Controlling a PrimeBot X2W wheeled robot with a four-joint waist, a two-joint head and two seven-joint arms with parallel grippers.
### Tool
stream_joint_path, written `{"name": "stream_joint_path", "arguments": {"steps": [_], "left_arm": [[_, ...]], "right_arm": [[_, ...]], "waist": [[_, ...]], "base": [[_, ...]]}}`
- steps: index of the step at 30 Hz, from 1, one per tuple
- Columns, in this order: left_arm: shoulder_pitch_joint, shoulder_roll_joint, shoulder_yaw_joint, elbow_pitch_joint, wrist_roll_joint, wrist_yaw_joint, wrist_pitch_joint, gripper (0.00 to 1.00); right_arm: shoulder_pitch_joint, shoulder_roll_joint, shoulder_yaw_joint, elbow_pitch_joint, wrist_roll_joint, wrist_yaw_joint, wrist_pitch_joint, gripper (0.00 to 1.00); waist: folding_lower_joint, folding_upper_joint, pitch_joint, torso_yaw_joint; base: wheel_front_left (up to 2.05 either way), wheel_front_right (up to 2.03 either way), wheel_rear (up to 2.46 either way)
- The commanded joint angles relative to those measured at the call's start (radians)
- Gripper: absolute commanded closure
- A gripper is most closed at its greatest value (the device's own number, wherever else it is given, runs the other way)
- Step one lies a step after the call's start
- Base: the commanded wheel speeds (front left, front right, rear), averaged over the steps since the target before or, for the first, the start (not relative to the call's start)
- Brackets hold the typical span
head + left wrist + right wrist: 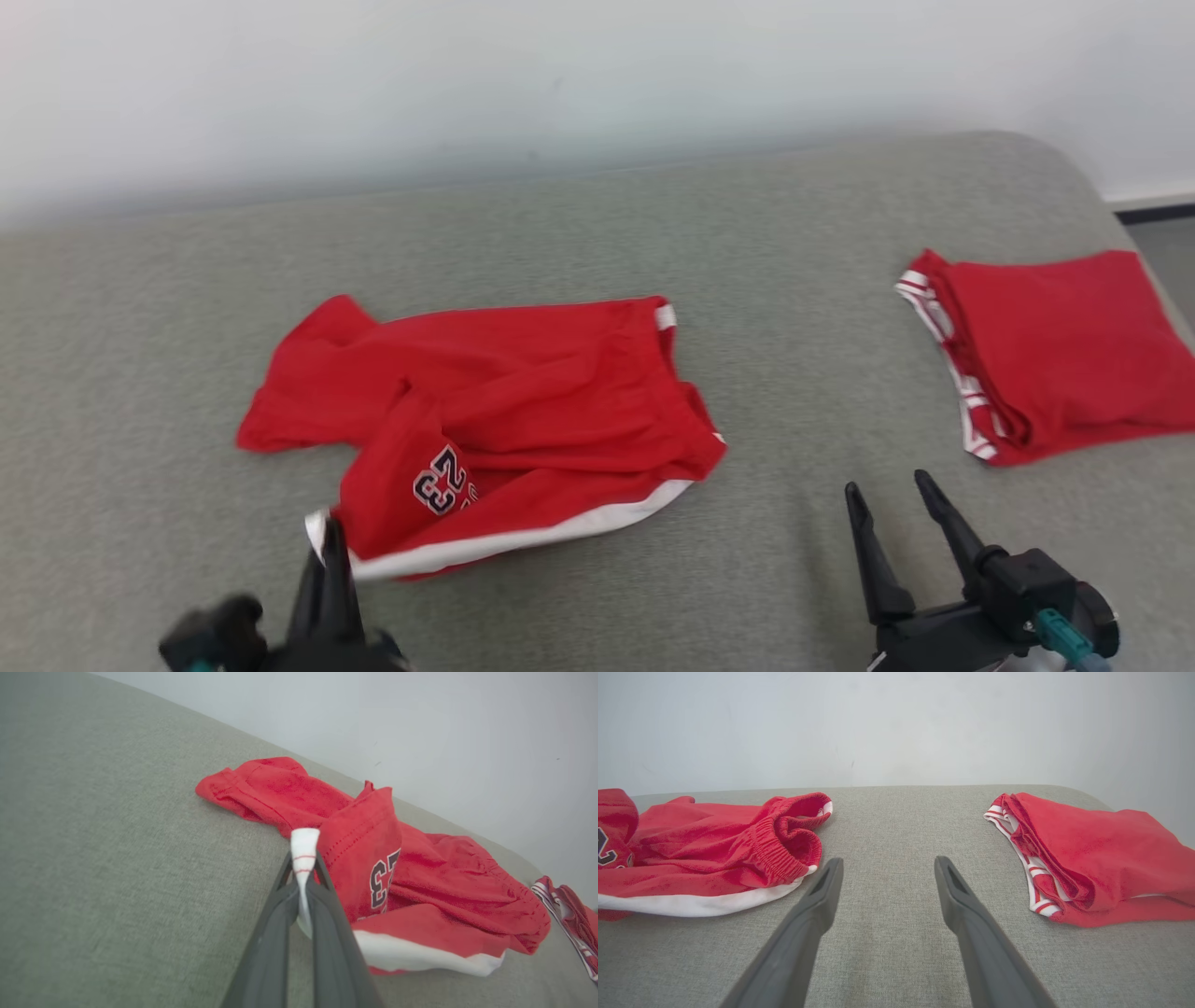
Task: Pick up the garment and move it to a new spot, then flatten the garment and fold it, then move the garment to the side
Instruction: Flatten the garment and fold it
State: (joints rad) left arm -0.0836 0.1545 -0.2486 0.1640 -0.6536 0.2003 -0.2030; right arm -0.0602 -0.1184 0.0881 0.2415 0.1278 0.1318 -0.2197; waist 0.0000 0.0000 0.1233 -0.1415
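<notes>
Crumpled red cloth shorts with white hem (485, 411) lying centre-left on grey upholstered surface (803, 308). Left gripper (330, 539), lower left, pinching hem corner, fingers clamped together. Right gripper (887, 485), lower right, gaping, holding nothing. Cloth looking light, limp; hem edge seeming firmest hold.

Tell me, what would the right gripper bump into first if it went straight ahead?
Probably nothing soon: the right gripper points along bare grey cushion, between the crumpled shorts and the folded red garment, toward the wall.
</notes>
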Motion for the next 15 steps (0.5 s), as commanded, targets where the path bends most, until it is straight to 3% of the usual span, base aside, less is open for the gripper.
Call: {"name": "stream_joint_path", "arguments": {"steps": [1, 6, 8, 9, 10, 11, 15], "left_arm": [[0.044, -0.012, 0.001, -0.019, -0.010, 0.008, -0.004, 1.00], [0.131, -0.035, -0.022, -0.045, -0.036, 0.015, 0.008, 1.00], [0.153, -0.045, -0.027, -0.041, -0.051, 0.015, 0.012, 0.58], [0.153, -0.045, -0.027, -0.041, -0.051, 0.015, 0.012, 0.58], [0.164, -0.048, -0.029, -0.037, -0.058, 0.018, 0.016, 0.17], [0.173, -0.052, -0.028, -0.032, -0.069, 0.020, 0.019, 0.00], [0.205, -0.062, -0.025, -0.026, -0.092, 0.027, 0.026, 0.00]], "right_arm": [[0.004, -0.008, -0.003, -0.011, -0.008, -0.002, 0.007, 0.00], [0.005, -0.021, -0.018, -0.041, -0.014, -0.002, 0.026, 0.00], [0.007, -0.024, -0.020, -0.051, -0.015, -0.002, 0.032, 0.00], [0.007, -0.024, -0.020, -0.051, -0.015, -0.002, 0.032, 0.00], [0.009, -0.026, -0.021, -0.054, -0.014, -0.002, 0.035, 0.00], [0.011, -0.028, -0.022, -0.057, -0.014, -0.002, 0.038, 0.00], [0.015, -0.028, -0.019, -0.069, -0.017, -0.002, 0.048, 0.00]], "waist": [[0.0000, 0.0000, 0.001, 0.064], [0.0000, 0.0000, 0.008, 0.114], [0.0000, 0.0000, 0.010, 0.128], [0.0000, 0.0000, 0.010, 0.128], [0.0000, 0.0000, 0.011, 0.133], [0.0000, 0.0000, 0.012, 0.139], [0.0000, 0.0000, 0.011, 0.151]], "base": [[0.00, 0.00, 0.00], [0.00, 0.00, 0.00], [0.00, 0.00, 0.00], [0.00, 0.00, 0.00], [0.00, 0.00, 0.00], [0.00, 0.00, 0.00], [0.00, 0.00, 0.00]]}}
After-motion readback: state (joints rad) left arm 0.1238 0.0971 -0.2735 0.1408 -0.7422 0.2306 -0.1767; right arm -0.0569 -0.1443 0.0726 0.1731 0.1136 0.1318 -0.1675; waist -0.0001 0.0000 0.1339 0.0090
